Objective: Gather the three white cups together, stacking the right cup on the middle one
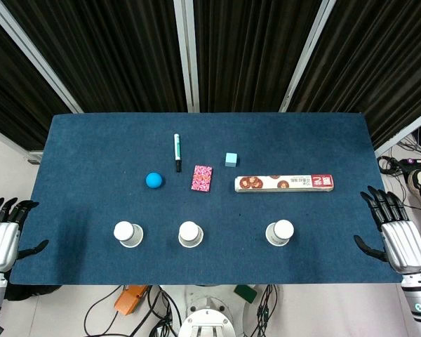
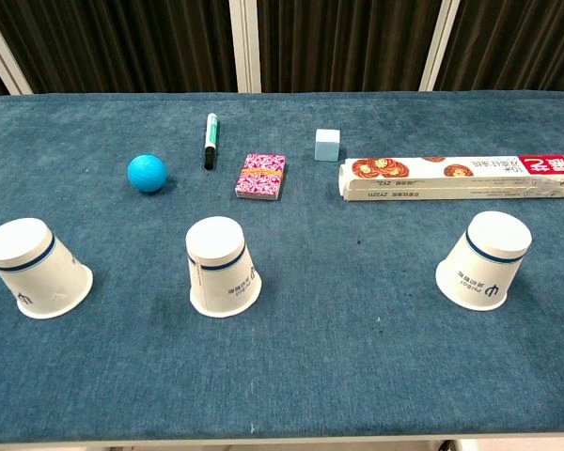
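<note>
We judge the task unstarted: our left robot hand (image 1: 1, 235) and right robot hand (image 1: 396, 235) rest spread, holding nothing, beside the worktop (image 1: 91, 161); next, grasp the right cup (image 2: 484, 260), standing well apart from the middle cup (image 2: 223, 266) and left cup (image 2: 35, 267)

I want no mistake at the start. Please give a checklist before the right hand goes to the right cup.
1. Right hand holds nothing, fingers apart: ok.
2. Left hand off the table edge, out of the way: ok.
3. Right cup stands upside down, alone: ok.
4. Middle cup upside down, top free: ok.
5. Long box apart from the right cup: ok.
6. Cups' insides hidden: cannot tell.
</note>
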Controlling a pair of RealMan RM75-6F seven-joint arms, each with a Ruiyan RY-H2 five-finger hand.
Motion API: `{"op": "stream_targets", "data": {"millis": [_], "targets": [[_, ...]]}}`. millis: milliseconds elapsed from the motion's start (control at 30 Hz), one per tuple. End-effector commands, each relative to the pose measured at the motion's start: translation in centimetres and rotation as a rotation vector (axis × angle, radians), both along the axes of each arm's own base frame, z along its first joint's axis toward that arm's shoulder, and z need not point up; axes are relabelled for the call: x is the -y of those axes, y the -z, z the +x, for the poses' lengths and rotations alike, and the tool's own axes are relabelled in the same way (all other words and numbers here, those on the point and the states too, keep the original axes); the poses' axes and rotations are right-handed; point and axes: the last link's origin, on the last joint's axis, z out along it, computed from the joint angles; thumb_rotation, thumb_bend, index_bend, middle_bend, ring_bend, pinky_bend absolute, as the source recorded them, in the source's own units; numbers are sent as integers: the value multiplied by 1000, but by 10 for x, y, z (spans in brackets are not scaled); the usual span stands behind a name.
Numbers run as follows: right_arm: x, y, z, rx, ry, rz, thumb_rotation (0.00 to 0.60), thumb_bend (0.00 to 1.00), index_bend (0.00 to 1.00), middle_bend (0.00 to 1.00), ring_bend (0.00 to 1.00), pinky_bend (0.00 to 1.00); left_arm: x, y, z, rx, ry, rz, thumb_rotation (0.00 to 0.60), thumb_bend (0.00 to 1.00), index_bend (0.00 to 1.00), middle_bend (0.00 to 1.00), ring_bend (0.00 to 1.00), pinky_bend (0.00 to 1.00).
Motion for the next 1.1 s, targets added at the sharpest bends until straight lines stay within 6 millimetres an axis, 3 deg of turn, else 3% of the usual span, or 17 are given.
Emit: {"op": "stream_targets", "data": {"millis": [33, 367, 767, 967, 1100], "targets": [[1, 0, 1, -2, 3, 0, 600, 387, 0, 6, 0, 0, -1, 1, -2, 0, -14, -9, 600, 98, 149, 120, 0, 0], [3, -7, 8, -10, -21, -30, 600, 387, 0, 6, 0, 0, -3, 8, 8, 20, 55, -59, 600, 96, 146, 127, 59, 0], [-1, -16, 12, -19, -37, -50, 600, 387, 0, 6, 0, 0, -32, 61, 68, 73, 299, -364, 600, 95, 208, 134, 71, 0], [0, -15, 10, -15, -31, -45, 600, 387, 0, 6, 0, 0, -49, 86, 80, 52, 294, -471, 600, 104, 216, 134, 71, 0], [-1, -15, 9, -17, -27, -45, 600, 387, 0, 6, 0, 0, -51, 91, 80, 38, 265, -507, 600, 124, 226, 134, 71, 0]]}}
